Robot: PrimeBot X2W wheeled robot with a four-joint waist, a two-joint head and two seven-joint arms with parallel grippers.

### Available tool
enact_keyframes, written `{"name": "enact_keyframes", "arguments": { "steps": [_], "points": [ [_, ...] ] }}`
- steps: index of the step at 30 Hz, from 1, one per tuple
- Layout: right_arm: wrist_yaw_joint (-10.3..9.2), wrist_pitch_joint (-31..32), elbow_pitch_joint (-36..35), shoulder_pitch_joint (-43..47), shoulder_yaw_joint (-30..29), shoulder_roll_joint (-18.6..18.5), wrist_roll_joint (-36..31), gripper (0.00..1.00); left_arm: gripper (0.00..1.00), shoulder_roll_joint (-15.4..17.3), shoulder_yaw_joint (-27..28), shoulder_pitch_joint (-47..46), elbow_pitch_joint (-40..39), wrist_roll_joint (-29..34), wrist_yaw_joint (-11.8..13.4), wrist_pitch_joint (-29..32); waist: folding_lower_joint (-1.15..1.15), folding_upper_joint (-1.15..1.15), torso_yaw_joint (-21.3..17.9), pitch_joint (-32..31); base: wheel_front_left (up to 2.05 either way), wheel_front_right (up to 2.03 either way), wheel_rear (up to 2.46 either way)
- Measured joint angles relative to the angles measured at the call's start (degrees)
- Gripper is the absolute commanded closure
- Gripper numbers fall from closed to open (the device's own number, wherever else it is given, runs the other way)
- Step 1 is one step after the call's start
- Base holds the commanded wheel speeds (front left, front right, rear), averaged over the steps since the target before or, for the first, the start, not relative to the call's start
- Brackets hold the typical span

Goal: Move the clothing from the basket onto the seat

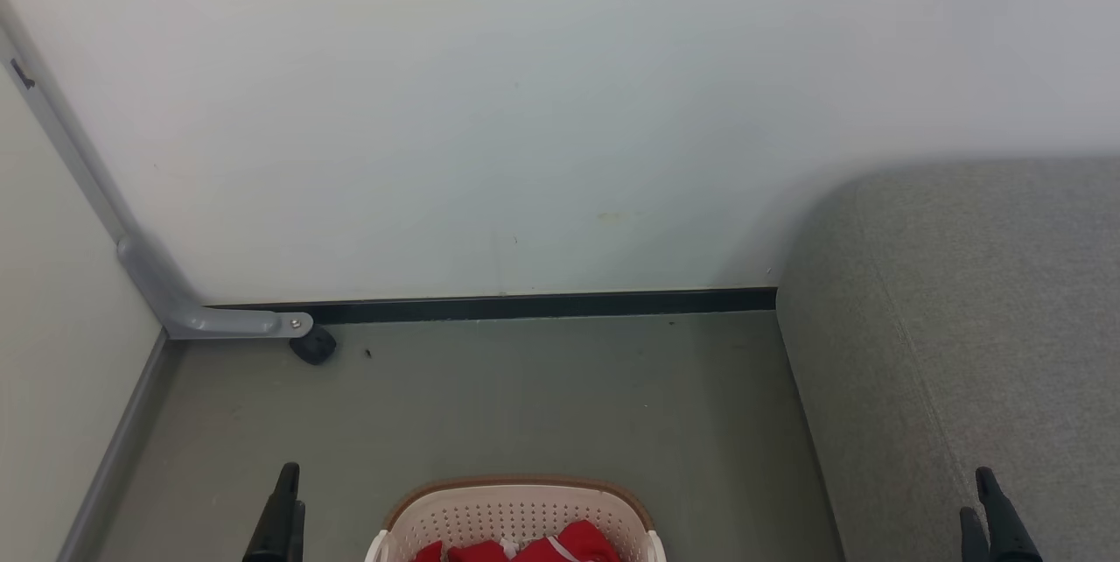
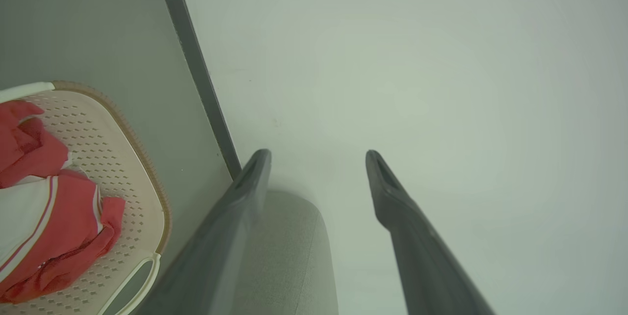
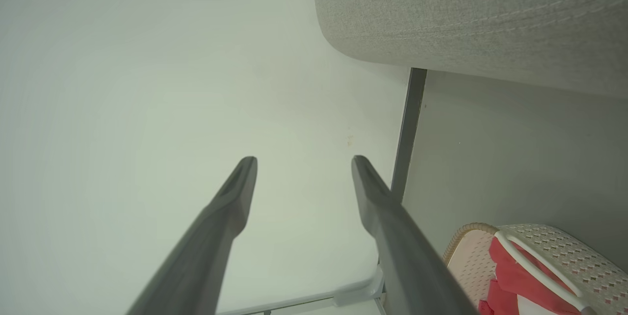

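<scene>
Clothing (image 1: 525, 551) in basket (image 1: 516, 514), seat (image 1: 962, 326) right; my left end effector (image 2: 318, 155), right end effector (image 3: 303, 159) wide, empty, flanking for pickup.

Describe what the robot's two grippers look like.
The left gripper has two long, dark grey matte fingers, broad at the base and tapering to narrow rounded tips, with a shallow recess near each tip. The right gripper has the same build and colour. Both are plain, with no markings on them.

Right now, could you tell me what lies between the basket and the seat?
Bare grey floor separates the basket from the seat. The head view shows that strip with nothing on it, and the right wrist view agrees.
</scene>
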Motion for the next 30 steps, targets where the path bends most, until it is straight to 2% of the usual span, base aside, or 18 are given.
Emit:
{"name": "enact_keyframes", "arguments": {
  "steps": [7, 17, 23, 30],
  "points": [
    [0.0, -1.83, -0.12, -0.41, 0.7, -0.53, -2.77, 0.0, 0.0, 0.24, -1.9, -0.82, -0.31, 3.28, -0.01, -1.98, 0.0, 0.0, 0.01, -0.03, 0.0, 0.0, 0.0],
    [0.0, -4.43, -0.25, -1.04, 3.8, -3.32, -11.59, 0.0, 0.0, 1.35, -5.28, -2.65, 0.16, 10.93, 0.0, -4.01, 0.0, 0.0, 0.1, -0.09, 0.0, 0.0, 0.0],
    [-0.01, -5.92, -0.26, -1.54, 6.38, -5.19, -18.6, 0.0, 0.0, 1.75, -6.28, -3.21, 0.22, 17.59, 1.58, -5.46, 0.0, 0.0, 0.2, -0.22, 0.0, 0.0, 0.0],
    [-1.75, -7.17, -0.43, -2.22, 10.06, -6.79, -27.18, 0.0, 0.0, 2.58, -8.91, -4.36, 0.18, 25.69, 3.55, -6.99, 0.0, 0.0, 0.23, -0.5, 0.0, 0.0, 0.0]
  ]
}}
